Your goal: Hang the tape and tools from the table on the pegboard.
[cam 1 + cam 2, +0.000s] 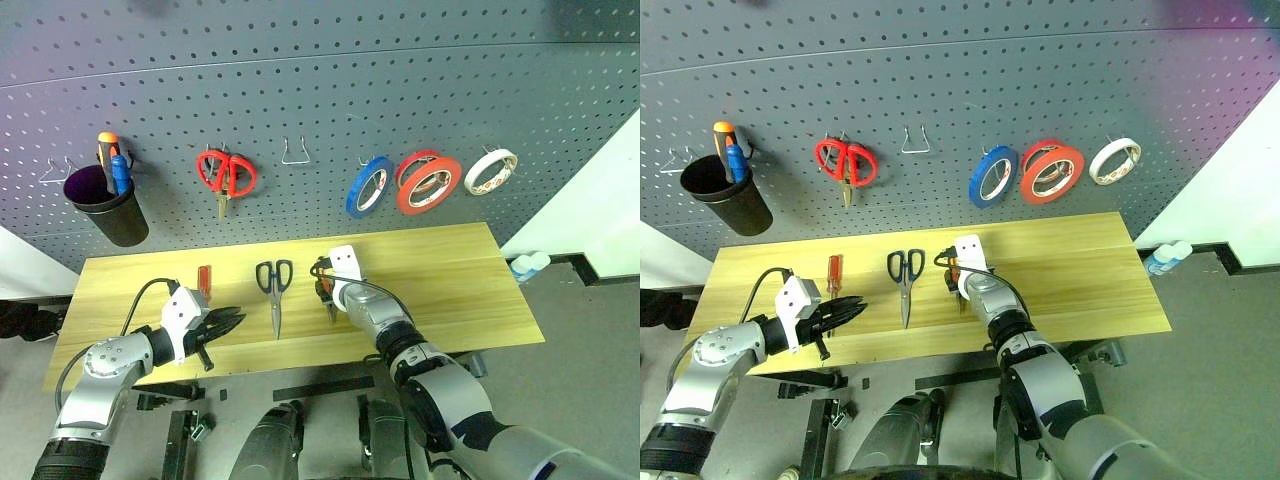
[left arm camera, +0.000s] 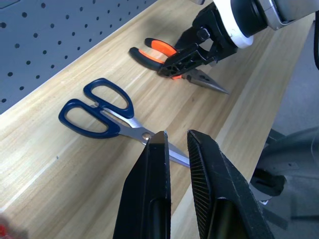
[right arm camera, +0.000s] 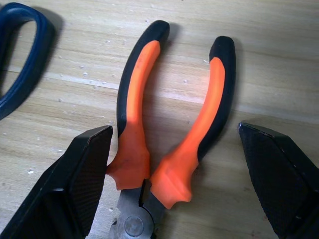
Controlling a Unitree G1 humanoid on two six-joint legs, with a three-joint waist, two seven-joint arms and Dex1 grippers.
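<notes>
Right gripper (image 3: pixel 174 164) spread wide, straddling the pliers (image 3: pixel 164 124) near the pivot end of the orange-and-black handles, nothing gripped yet. Left gripper (image 2: pixel 174 144) pinched shut and empty, hovering over the near edge of the table (image 1: pixel 460 280) with the black-handled scissors (image 1: pixel 274 285) just beyond it. Small red-handled screwdriver (image 1: pixel 204 279) flat on the wood on the pegboard side of the left gripper, left of the scissors. Wide red-orange tape (image 1: pixel 430 186) already on a hook of the pegboard (image 1: pixel 300 80).

Risks, judged: closing so near the pivot likely squeezes the splayed handles together, pliers may twist or slide out. Grip low on the handles may leave little loop free for a hook. Fingers may scrape the wood before closing.

Right wrist view gives handle spread and finger gap on each side, unreadable from the head views. Head views give hook positions and the hung tape. Left wrist view gives the plier nose pointing toward the table edge.
</notes>
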